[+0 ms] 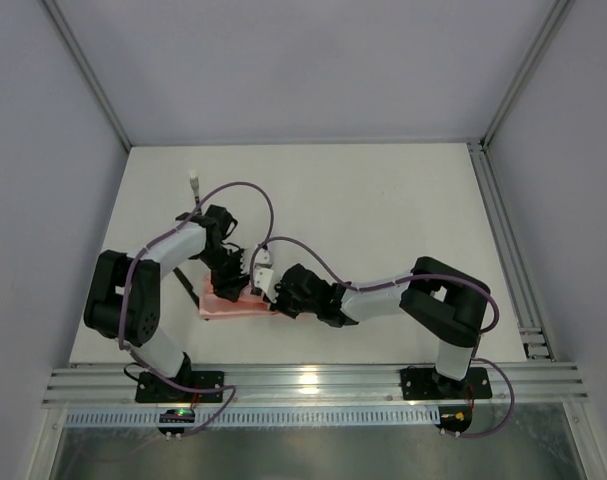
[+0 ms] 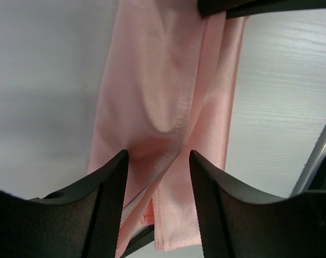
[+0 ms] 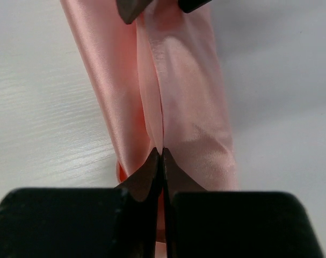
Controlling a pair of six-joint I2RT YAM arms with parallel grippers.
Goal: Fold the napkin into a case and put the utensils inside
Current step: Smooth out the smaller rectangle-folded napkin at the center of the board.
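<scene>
— Salmon-pink napkin [image 1: 233, 306]: where?
— Flat on the white table [image 1: 383, 210], near its front edge, between both grippers. Folded into a long narrow band, creased down its length.
— Left gripper [image 2: 158, 158]?
— Poised over the band, fingers [image 2: 111, 204] spread apart, straddling a raised hump of fabric. Touching the cloth on either side or not: cannot tell.
— Right gripper [image 3: 161, 154]?
— Low at the band's right end in the top view. Fingers pressed tight together, tips meeting exactly on the crease and nipping a thin fold of the cloth.
— Visible from the opposite wrist as well?
— Yes. Dark tips of the other gripper at the top edge of each wrist view, at the band's far end.
— Anything else lying about?
— Small white object [image 1: 194, 183], well apart from the napkin, toward the table's far left.
</scene>
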